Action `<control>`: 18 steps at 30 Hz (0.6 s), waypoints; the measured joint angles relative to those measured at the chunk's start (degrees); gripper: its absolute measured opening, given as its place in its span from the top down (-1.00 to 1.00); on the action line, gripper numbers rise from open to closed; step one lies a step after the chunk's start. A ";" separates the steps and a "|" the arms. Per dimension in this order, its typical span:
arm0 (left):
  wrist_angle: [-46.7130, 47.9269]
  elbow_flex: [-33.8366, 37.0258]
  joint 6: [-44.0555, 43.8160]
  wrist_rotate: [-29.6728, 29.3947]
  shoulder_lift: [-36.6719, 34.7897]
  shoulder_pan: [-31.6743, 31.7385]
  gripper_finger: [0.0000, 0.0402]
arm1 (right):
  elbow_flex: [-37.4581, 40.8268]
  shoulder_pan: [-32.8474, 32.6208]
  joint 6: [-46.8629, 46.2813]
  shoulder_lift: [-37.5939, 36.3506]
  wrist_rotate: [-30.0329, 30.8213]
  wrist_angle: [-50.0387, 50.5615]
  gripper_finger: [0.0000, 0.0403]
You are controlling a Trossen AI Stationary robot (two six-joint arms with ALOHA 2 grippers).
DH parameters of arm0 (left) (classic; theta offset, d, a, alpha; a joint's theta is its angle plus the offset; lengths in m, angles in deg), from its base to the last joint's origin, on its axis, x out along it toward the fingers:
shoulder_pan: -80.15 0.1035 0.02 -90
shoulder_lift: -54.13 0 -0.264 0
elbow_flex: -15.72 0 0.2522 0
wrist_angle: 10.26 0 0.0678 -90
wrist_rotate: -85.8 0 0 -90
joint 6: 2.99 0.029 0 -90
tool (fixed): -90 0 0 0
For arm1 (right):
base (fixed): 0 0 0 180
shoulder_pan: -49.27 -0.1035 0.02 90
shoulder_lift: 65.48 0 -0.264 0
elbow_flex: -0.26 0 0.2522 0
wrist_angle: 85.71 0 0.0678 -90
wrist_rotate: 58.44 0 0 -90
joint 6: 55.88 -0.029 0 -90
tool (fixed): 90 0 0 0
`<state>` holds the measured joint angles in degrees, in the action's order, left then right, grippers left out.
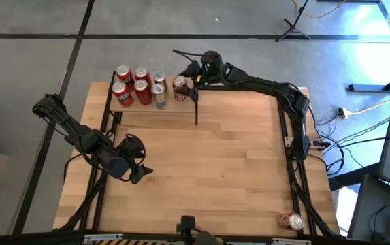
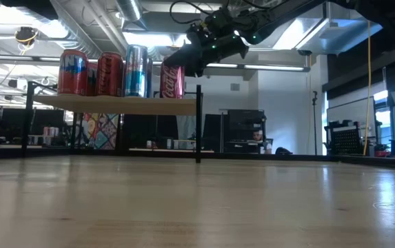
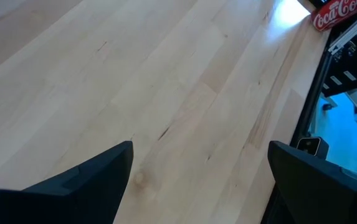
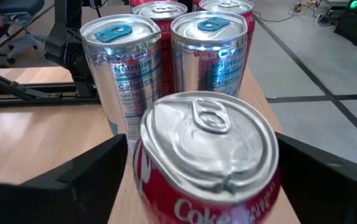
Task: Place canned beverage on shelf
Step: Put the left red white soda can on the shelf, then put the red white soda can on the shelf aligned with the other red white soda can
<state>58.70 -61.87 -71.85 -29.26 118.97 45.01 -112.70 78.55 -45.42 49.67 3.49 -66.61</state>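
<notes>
Right gripper (image 4: 200, 180) (jaws wide) — astride Coke can (image 4: 206, 155)

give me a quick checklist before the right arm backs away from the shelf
1. Coke can upright on the shelf: ok.
2. Right gripper fingers apart, flanking the can: ok; clear of its sides: cannot tell.
3. Can away from the shelf's end: not ok, it stands close to it.
4. Silver cans beside it upright: ok.
5. Left gripper open over bare table: ok.
6. Spare can standing at the table corner: ok.
</notes>
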 joint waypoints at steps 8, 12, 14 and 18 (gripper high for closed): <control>0.00 0.00 0.00 0.02 0.00 0.00 -0.80 | -2.30 0.00 0.11 -0.75 2.74 -1.17 -0.88; 0.01 0.00 0.02 0.04 0.00 0.00 -0.80 | -6.40 0.00 0.33 -1.78 3.21 2.31 -0.88; 0.01 0.00 0.44 0.03 0.00 0.00 -0.80 | -9.33 -0.01 0.34 -2.22 3.07 6.13 -0.88; 0.02 0.00 1.54 -0.75 0.00 -0.02 -0.80 | -16.79 -1.14 1.65 -2.43 2.84 17.29 -0.88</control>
<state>58.72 -61.87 -70.31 -30.01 118.97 44.99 -129.49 77.41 -43.78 47.24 6.33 -49.32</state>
